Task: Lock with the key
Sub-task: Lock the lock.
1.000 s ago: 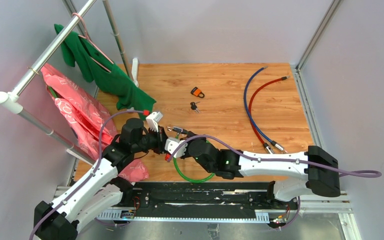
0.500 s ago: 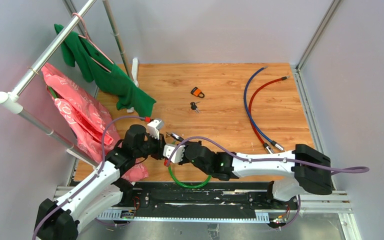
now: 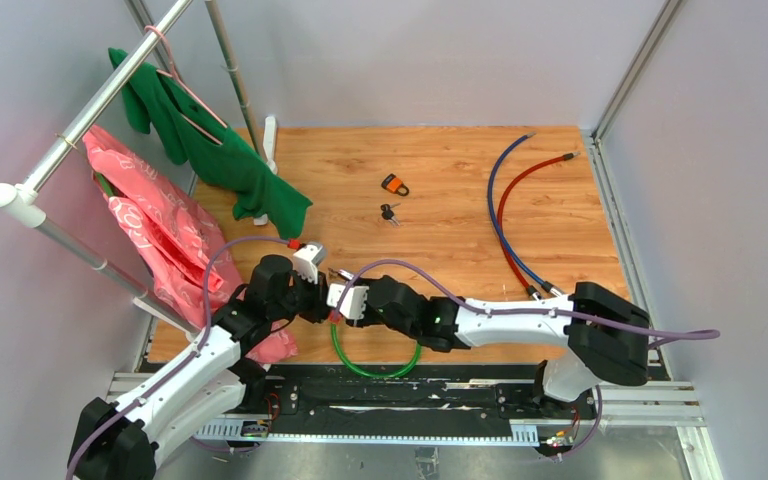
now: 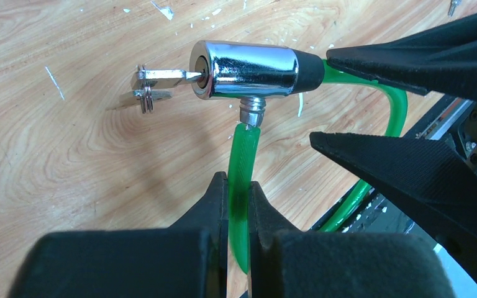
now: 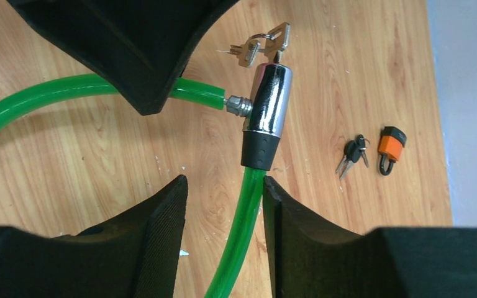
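The green cable (image 4: 241, 155) lock is at the near left of the wooden surface (image 4: 68, 174), between the two arms. Its chrome barrel (image 4: 248, 68) seems to hang a little above the wood, going by the shadow under the key (image 4: 161, 77). The key sits in the barrel's end with a ring and a second key hanging from it. The cable's metal pin (image 4: 252, 112) enters the barrel's side and looks seated, though I can't tell how deep.

The left hand (image 4: 239, 183) is pressed together on the cable just below that pin. The right hand (image 5: 223, 186) is spread, its fingers (image 5: 161, 211) either side of the cable under the barrel's black collar, gripping nothing.

To my eye the turn of the key comes next. The left pinch should stay firm and close to the barrel, or the whole lock will swing when the key is twisted. The right hand should reach round to the key's flat head, close on its broad faces clear of the dangling ring, and turn squarely about the barrel's axis. A skewed pull could drag the key out.

A spare bunch of keys (image 5: 352, 152) and an orange padlock (image 5: 390, 149) lie close together, farther back.
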You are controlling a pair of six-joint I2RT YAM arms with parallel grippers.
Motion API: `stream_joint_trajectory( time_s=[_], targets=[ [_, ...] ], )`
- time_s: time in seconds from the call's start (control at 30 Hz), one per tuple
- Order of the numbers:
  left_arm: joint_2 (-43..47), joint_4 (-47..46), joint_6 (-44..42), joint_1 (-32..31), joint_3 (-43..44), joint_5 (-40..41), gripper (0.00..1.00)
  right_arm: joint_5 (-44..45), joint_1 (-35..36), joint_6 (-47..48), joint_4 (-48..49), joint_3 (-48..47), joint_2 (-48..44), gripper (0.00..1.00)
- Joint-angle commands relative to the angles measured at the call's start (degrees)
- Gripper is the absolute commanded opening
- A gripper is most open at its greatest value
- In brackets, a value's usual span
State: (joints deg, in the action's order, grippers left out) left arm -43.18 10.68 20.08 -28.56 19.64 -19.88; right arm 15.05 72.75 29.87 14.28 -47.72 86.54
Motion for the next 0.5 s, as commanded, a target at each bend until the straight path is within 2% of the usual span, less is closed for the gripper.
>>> stream_joint_trajectory(
  time_s=[0.0,0.13,0.27,0.47],
  targets=[
    [1.0,-8.75,-1.34,0.52,1.3,0.28,0.0,-11.1,-0.67,-4.57,-5.38,-1.61,-0.4,0.52],
    [1.31,-8.89,-1.29,0.46,1.62,-0.86,0.0,-15.08,-2.31,-6.17,-9.92,-4.53,-2.71,0.61],
    [1.43,-8.68,-2.09,0.46,1.96,-1.16,0.0,-25.65,-6.42,-8.36,-15.65,-8.1,-5.41,0.68],
    [1.89,-8.97,-3.37,0.43,2.49,-2.89,0.0,-55.29,-18.78,-14.97,-25.47,-15.42,-5.59,0.69]
  ],
)
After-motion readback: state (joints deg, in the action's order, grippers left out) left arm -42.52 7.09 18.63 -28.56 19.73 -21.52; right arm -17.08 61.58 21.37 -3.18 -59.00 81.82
